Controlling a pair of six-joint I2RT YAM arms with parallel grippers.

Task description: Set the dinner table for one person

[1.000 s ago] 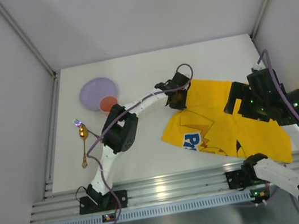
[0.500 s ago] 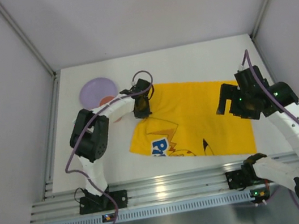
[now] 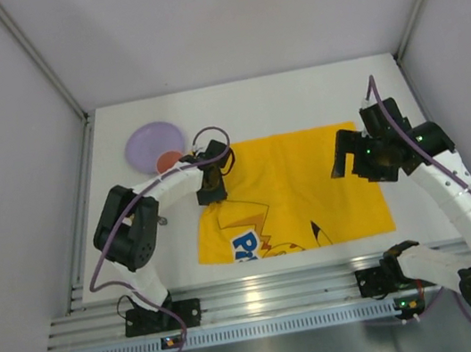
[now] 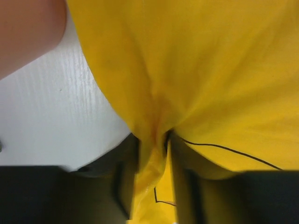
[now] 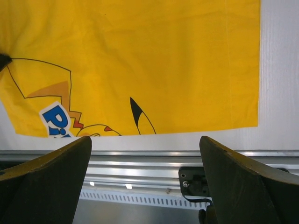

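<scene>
- A ribbed metal rail point(image 3: 256, 301) runs along the near edge of the worktop; both arms are bolted to it, so everything they reach lies beyond it
- Just past the rail lies a yellow cartoon-printed mat point(image 3: 310, 186), spread nearly flat and roughly centred between the left and right edges; its near hem runs almost parallel to the near edge, which is how a place mat should sit in front of one diner
- Its near-left corner looks slightly skewed and creased, probably because the cloth has been tugged from the middle of its left edge
- The left gripper point(image 3: 210, 187) is at the middle of the mat's left edge; the wrist view shows its jaws opening around a bunched fold of the yellow cloth, letting it go
- The right gripper point(image 3: 355, 159) hangs above the right-hand part of the mat; its fingers point(image 5: 46, 179) stand wide apart with nothing between them, and the cloth below looks smooth, so this side seems settled
- Toward the far-left corner, just beyond the pinched left edge, is a small orange cup point(image 3: 167, 161) at the near rim of a purple plate point(image 3: 150, 141); whether it stands on the plate or beside it I cannot tell; both wait off the mat
- The white table point(image 3: 294, 94) carries all of this and reaches to the far edge and the side walls
</scene>
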